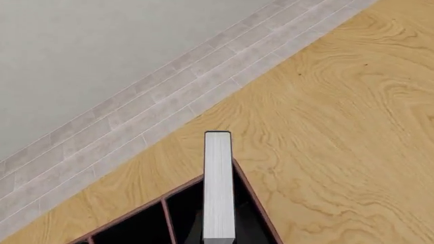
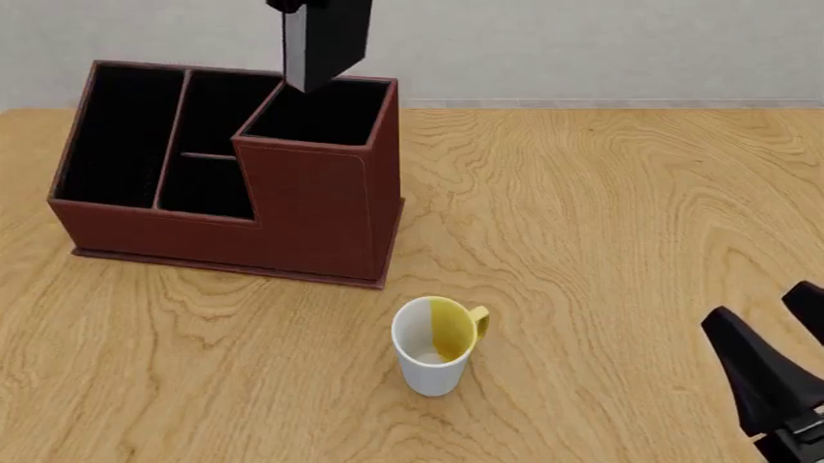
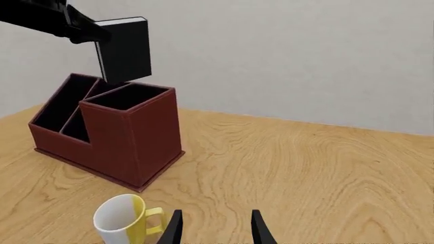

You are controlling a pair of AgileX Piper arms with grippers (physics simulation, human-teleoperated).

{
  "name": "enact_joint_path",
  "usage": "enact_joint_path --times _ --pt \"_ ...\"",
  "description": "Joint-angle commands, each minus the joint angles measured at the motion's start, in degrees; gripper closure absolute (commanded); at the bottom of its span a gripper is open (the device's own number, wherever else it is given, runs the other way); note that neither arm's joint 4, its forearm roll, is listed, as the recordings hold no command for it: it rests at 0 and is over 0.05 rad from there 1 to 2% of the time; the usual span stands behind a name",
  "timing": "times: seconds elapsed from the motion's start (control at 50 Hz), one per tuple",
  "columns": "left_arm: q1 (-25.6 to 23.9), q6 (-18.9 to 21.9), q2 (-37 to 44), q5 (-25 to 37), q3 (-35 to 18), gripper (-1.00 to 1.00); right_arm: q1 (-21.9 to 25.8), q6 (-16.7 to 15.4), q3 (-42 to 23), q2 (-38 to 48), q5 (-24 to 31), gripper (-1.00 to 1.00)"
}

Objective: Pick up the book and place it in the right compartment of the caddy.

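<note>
Black book (image 2: 330,40) in left hand (image 3: 83,31) above right compartment (image 2: 319,114)

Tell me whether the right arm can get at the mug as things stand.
Probably yes: the right gripper is open and the mug stands just ahead, nothing between them on the table.

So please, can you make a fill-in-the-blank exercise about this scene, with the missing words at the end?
1. The book hangs in the air above the caddy's ____ compartment.
2. The mug standing before the caddy is white and ____.
3. The right gripper holds nothing; its jaws are ____.
4. The book's covers are ____.

Missing words: right; yellow; open; black
</note>
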Motion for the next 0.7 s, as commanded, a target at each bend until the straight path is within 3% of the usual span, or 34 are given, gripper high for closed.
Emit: enact_joint_path --times 0.02,0.7 --pt "-0.2 0.9 1.3 -2.2 0.3 1.00 -0.4 -0.2 0.4 0.0 0.0 -1.00" --pt "1.4 -0.2 1.5 -6.1 5.3 1.00 -0.2 -0.5 0.5 0.0 0.1 -1.00"
